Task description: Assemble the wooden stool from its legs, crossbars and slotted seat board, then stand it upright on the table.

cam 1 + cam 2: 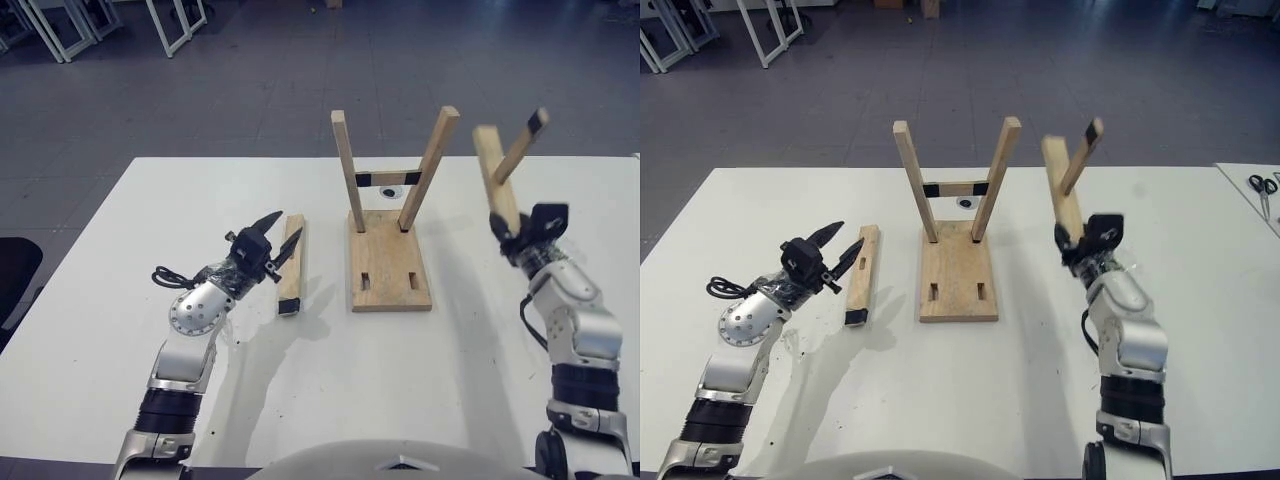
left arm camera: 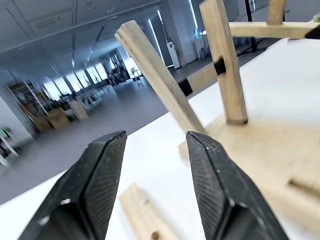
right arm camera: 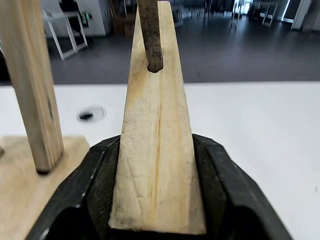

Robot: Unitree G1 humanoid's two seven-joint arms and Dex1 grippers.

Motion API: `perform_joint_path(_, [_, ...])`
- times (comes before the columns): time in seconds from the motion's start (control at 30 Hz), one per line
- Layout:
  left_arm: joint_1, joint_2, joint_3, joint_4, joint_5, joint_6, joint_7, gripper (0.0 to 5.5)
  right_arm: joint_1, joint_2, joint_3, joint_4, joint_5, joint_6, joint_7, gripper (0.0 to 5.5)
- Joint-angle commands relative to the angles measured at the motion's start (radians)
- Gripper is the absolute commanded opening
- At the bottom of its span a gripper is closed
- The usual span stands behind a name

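At the right side of the table (image 1: 110, 300), the right gripper (image 1: 515, 236) sits above the surface, clamped on the lower end of a wooden leg (image 1: 495, 175) that carries a slanted crossbar (image 1: 522, 145). The gripped end is hidden. The left gripper (image 1: 288, 226) hovers partly open, just beside a loose leg (image 1: 291, 265) lying flat. The slotted seat board (image 1: 388, 280) lies between the arms, with two legs (image 1: 349, 170) upright in it.

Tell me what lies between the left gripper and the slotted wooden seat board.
A loose wooden bar with a black end lies flat there on the white table, seen in both eye views.
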Motion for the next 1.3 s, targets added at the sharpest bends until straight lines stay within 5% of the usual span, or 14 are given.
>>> perform_joint_path(0.03, [-0.063, -0.068, 0.079, -0.122, -0.311, 0.26, 0.034, 2.18, -0.089, -0.02, -0.069, -0.11, 0.127, 0.021, 0.033, 2.0])
perform_joint_path(0.33, [-0.151, -0.097, 0.174, -0.312, -1.067, 0.701, 0.211, 3.75, -0.171, -0.075, -0.067, -0.283, 0.649, 0.295, 0.2, 2.0])
perform_joint_path(0.53, [-0.197, -0.045, 0.187, -0.311, -1.392, 0.783, 0.266, 3.8, -0.186, -0.109, -0.018, -0.24, 0.899, 0.433, 0.327, 2.0])
perform_joint_path(1.1, [-0.319, 0.036, 0.114, -0.253, -1.521, 0.853, 0.242, 3.8, -0.239, -0.141, 0.17, -0.111, 0.998, 0.586, 0.538, 2.0])
perform_joint_path(1.3, [-0.315, 0.064, 0.118, -0.245, -1.468, 0.857, 0.191, 2.84, -0.242, -0.154, 0.176, -0.096, 0.994, 0.601, 0.552, 2.0])
